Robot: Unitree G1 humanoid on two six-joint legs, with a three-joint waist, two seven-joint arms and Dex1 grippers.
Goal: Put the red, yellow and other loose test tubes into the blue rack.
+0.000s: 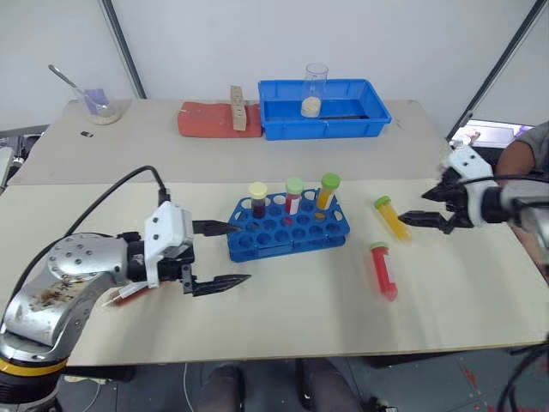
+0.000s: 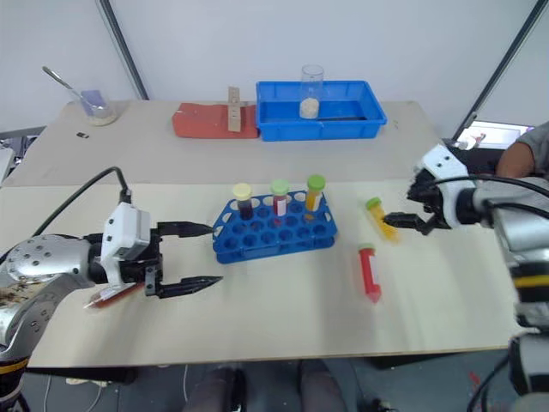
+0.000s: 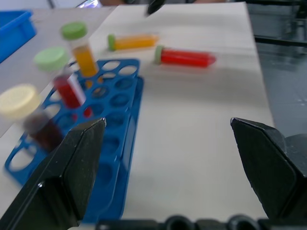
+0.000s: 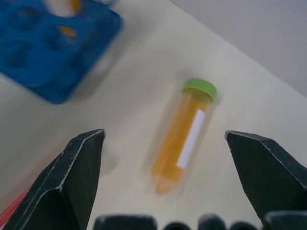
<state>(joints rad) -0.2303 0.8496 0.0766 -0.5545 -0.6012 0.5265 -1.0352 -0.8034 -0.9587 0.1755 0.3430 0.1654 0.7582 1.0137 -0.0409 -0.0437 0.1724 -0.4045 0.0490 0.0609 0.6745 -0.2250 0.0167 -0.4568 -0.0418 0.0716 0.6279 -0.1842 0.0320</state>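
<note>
Left gripper (image 1: 225, 255) spread wide, empty, beside blue rack (image 1: 287, 230). Right gripper (image 1: 429, 208) spread, empty, near yellow tube (image 1: 391, 216); red tube (image 1: 383, 269) lying apart.

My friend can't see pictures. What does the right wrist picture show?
A clear plastic tube of yellow-orange liquid with a green cap lies on the pale table, between the open black fingers of the right tool. A bright blue holed rack sits nearby.

walls: plain white (image 1: 386, 34), with dark slanted poles (image 1: 124, 47) running up them
tables: two pale beige tops, the near table (image 1: 300, 300) butted against the far table (image 1: 154, 150)
floor: dark grey (image 1: 480, 378), bit of red marking
light: even, soft shadows
</note>
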